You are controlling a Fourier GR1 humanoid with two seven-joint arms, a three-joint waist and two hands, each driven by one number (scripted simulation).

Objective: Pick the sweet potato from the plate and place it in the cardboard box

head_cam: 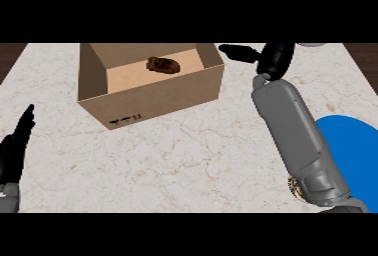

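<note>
Worktop (170,160) — pale marble surface with beige veining. Several items stand directly on it. The cardboard box (159,102), top open, sits near the far edge, left of centre, turned at an angle to the edges; black handling marks show low on its near wall. The plate (354,145) — blue — lies at the right edge, only partly in view.
</note>
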